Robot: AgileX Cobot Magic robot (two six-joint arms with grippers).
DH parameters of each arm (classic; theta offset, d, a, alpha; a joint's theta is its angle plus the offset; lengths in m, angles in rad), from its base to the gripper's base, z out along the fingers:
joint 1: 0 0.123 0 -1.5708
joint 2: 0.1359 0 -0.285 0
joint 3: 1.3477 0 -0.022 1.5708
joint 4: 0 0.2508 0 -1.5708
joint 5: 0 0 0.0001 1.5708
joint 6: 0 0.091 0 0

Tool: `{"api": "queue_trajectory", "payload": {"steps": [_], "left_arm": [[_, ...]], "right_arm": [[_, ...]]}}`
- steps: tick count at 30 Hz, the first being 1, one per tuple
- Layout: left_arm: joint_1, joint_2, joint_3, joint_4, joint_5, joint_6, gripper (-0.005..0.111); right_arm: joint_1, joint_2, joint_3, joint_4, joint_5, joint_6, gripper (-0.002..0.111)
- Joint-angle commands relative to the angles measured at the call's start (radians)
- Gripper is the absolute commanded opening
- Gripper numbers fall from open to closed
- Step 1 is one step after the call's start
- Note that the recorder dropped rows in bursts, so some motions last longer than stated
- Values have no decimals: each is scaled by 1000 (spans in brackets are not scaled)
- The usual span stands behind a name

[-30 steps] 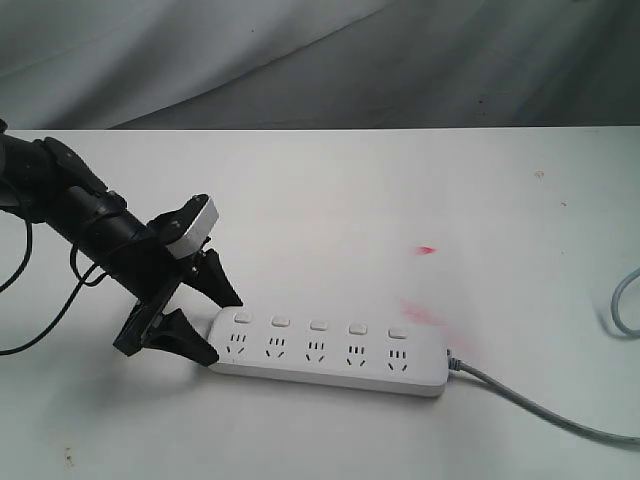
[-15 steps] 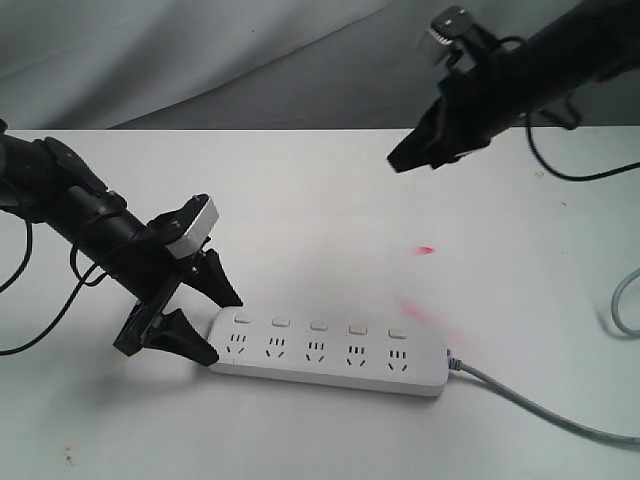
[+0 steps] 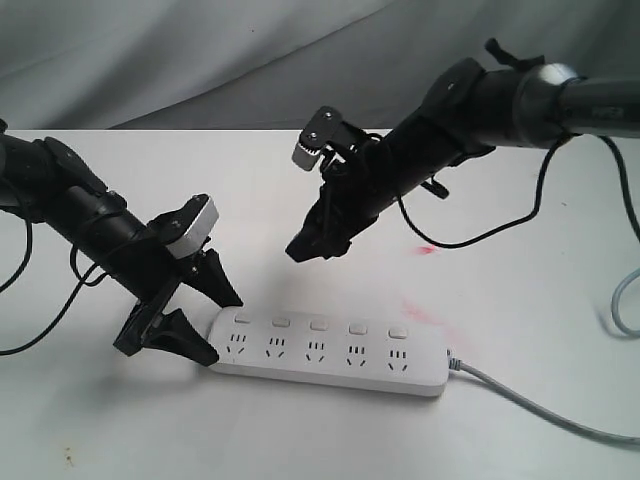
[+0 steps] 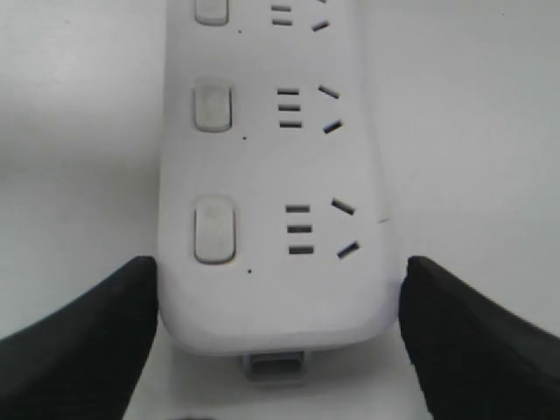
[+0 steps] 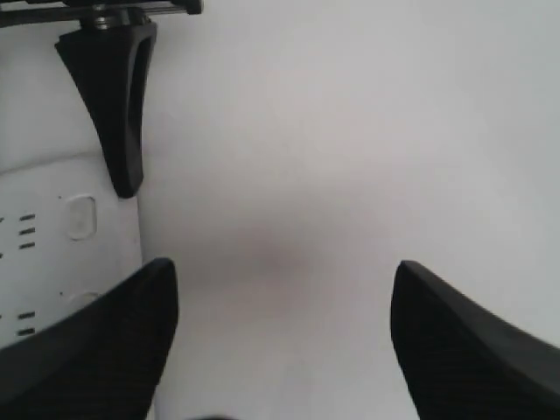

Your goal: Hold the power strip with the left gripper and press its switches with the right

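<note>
The white power strip [image 3: 330, 350] lies flat on the table, its grey-white cable [image 3: 540, 410] leaving at the right end. Its row of switches [image 3: 318, 325] runs along the far side, above the sockets. My left gripper [image 3: 222, 330] is shut on the strip's left end, with a black finger against each long side [image 4: 96, 337]. The left wrist view shows the nearest switch [image 4: 214, 230] just ahead of the jaws. My right gripper [image 3: 305, 250] hangs open in the air above and behind the strip's left half, touching nothing. In its wrist view the right gripper [image 5: 280, 341] has bare table between its fingers, with the strip [image 5: 52, 262] off to one side.
The table [image 3: 300, 190] is white, with red marks [image 3: 427, 249] right of the middle. A second loop of cable [image 3: 625, 305] shows at the right edge. Grey cloth [image 3: 250, 60] hangs behind the table. The left arm's dark cables [image 3: 30, 300] trail off the left side.
The right arm came into view from the upper right and swung down and left, to just above the strip's left half. The left gripper and strip have not moved.
</note>
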Motion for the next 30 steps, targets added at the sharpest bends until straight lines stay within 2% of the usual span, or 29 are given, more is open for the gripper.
{"api": "queue_trajectory", "payload": {"steps": [1,9,17,30], "left_arm": [[2,0,-5,-7,-37,6,49],[2,0,-5,-7,-37,6,49],[2,0,-5,-7,-37,6,49],[2,0,-5,-7,-37,6,49]], "right_arm": [[25,27,-6,92,38,-81,64],[82,60,-6,250,62,-264,64],[117,103,-6,265,29,-317,64],[120,103,-6,243,-20,-319,64]]}}
